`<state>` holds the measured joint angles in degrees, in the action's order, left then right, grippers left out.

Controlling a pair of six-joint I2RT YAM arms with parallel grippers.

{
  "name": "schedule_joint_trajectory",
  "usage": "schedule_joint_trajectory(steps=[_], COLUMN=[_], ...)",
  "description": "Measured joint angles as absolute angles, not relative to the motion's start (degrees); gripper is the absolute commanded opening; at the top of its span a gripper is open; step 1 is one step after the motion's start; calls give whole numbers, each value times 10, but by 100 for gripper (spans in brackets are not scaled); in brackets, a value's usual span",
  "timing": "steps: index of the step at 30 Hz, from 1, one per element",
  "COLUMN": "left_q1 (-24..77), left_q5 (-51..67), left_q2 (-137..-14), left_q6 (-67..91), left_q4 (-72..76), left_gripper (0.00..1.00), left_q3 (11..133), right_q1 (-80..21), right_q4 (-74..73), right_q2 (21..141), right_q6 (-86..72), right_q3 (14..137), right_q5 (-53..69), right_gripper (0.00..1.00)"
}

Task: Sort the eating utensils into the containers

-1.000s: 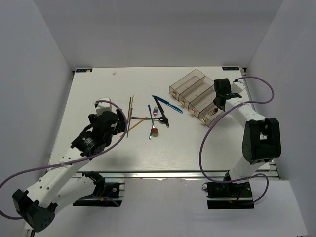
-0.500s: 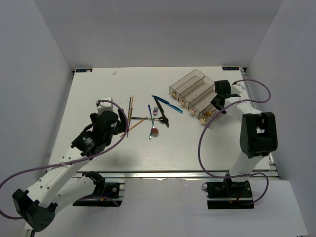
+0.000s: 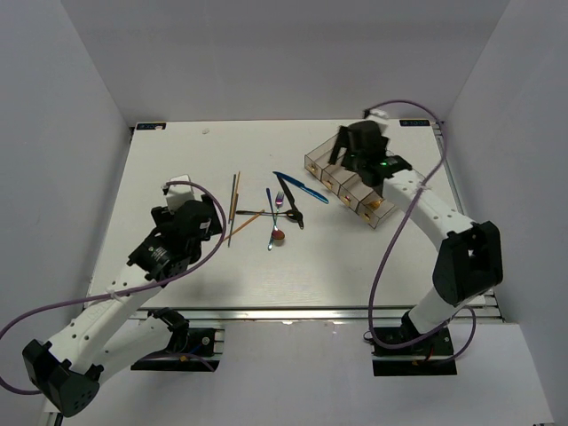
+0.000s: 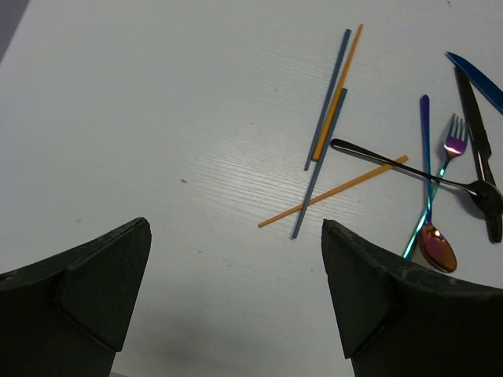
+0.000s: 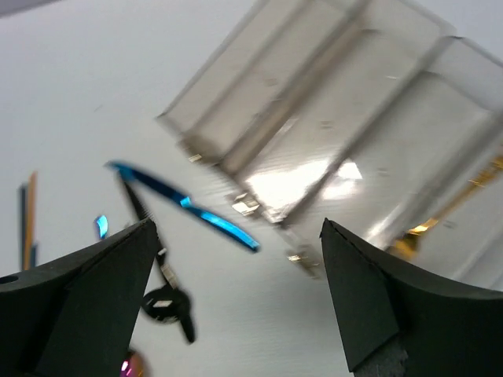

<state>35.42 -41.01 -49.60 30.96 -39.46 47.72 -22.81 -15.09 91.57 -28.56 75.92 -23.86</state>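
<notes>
You have a white rectangular wood-grain tabletop (image 3: pixel 337 266), enclosed by plain pale grey wall panels (image 3: pixel 284 53) at nine, twelve and three o'clock. A silver metal rail (image 3: pixel 293 317) edges six o'clock. Lighting is even.

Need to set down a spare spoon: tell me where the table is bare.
Bare: the table at its far-left corner, beside the chopsticks, and the near strip this side of the cutlery. Crowded: from the chopsticks to the containers, where pieces cross.
</notes>
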Motion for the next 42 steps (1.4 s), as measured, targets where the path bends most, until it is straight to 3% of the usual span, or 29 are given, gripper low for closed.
schedule_joint_trajectory(steps=[5,13,26,42], left_q1=[350,347,323,322], left_q5=[-450,-460,-412,-404], left_q2=[-489,-504,-552,-553], left_q6=[326,331,329,283], left_q4=[-406,-412,-408,-401], left_gripper=[98,98,98,98], left_q3=[477,477,485,487], right_q1=[-345,-421,-430,-460], right_q4=[-160,-184,-170,-204], right_q2=[948,988,980,1059], right_q6=[-223,-188,-170,-129], right_q3=[792,791,741,785], right_q5=[-201,-153,-96,-105], right_gripper=[87,81,58,58])
